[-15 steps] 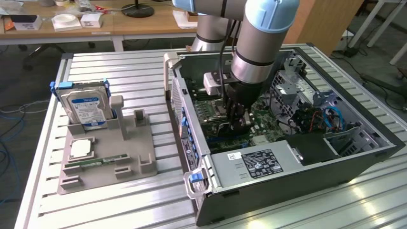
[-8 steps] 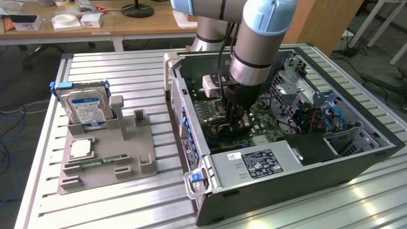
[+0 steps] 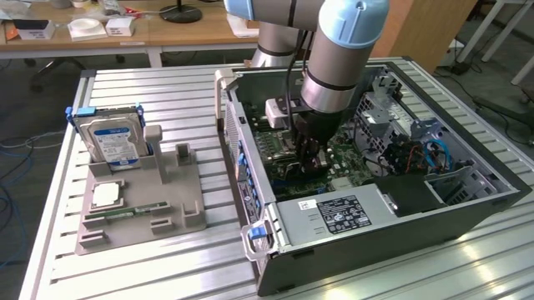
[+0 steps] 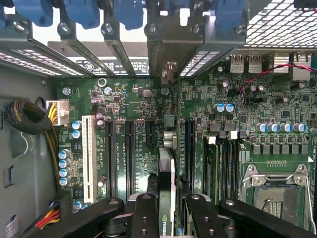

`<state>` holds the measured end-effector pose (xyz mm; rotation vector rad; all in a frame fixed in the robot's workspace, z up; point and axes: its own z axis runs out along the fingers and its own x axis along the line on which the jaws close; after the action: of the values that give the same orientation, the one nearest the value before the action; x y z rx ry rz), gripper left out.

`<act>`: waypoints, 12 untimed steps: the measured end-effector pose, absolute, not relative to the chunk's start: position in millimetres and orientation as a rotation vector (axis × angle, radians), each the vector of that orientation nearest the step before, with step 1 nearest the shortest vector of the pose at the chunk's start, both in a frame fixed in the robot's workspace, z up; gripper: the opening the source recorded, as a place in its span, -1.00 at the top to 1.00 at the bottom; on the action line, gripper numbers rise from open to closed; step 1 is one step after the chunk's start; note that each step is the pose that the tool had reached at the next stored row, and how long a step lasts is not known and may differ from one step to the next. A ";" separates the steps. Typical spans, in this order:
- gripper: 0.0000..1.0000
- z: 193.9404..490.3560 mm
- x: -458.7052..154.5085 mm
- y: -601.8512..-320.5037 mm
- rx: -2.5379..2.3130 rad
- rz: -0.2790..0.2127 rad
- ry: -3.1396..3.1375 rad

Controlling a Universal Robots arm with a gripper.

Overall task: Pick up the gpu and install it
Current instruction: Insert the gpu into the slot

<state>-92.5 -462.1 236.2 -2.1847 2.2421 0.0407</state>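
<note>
Your pincer (image 3: 312,164) is down inside the open case (image 3: 467,206), low over the board (image 3: 346,164), and it is pinching the gpu (image 4: 167,191). In the wrist view you see the card edge-on, a thin dark strip with a pale edge, standing upright between the two black fingers (image 4: 144,215) that clamp it from either side. The card runs in line with the long black slots (image 4: 130,158) on the board and sits between two of them, with the white slot (image 4: 88,151) further off to one side. You cannot tell from these views whether its lower edge is touching a slot or just above it.

The empty processor socket (image 4: 277,191) lies on the other side of the card from the white slot, with a row of blue-topped capacitors (image 4: 280,127) near it. Blue clips (image 4: 81,12) line the rear bracket bays of the case.

The case lies on its side on the slatted table (image 3: 150,94), toward the exterior view's right. Its power supply (image 3: 334,215) sits at the near end. Well apart, toward the table's edge on the exterior view's left, a grey holder (image 3: 142,206) carries a hard drive (image 3: 112,140) standing upright and a memory stick (image 3: 125,210) lying flat.
</note>
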 end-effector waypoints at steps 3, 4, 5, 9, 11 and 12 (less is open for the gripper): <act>0.48 236.2 -92.6 -462.2 -2.185 0.041 2.242; 0.47 235.7 -92.8 -462.0 -2.183 0.043 2.242; 0.47 235.9 -92.7 -462.1 -2.184 0.041 2.242; 0.34 246.5 -92.6 -462.1 -2.184 0.041 2.242; 0.34 255.0 -92.6 -462.2 -2.185 0.041 2.242; 0.34 259.2 -92.6 -462.2 -2.185 0.041 2.242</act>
<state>-92.6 -462.2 259.2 -2.1846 2.2421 0.0407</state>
